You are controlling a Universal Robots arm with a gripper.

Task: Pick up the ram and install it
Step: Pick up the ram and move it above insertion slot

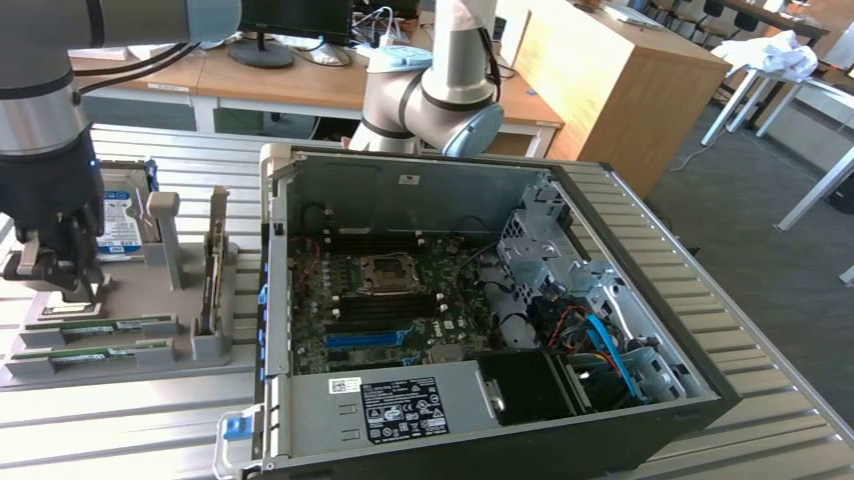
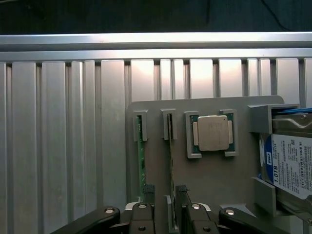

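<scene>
Two green ram sticks stand on edge in slots of a grey holder tray [image 1: 147, 375]. In the wrist view the ram [image 2: 170, 151] runs between my gripper's fingers, and the other stick [image 2: 140, 156] lies just outside one fingertip [image 2: 148, 191]. My gripper [image 2: 165, 192] is open, straddling the ram with a small gap on each side. In the exterior view the gripper [image 1: 60, 285] hangs low over the tray's end at the exterior view's left, right above the ram sticks [image 1: 100, 326]. The open computer case [image 1: 307, 160] shows the motherboard with its blue slot [image 1: 360, 338].
A square silver processor chip [image 2: 212, 132] sits in its own tray pocket beside the sticks. A hard drive [image 2: 292, 165] stands in the tray's far bracket. A second robot arm [image 1: 447, 95] rises behind the case. The slatted aluminium table [image 1: 120, 430] carries everything.
</scene>
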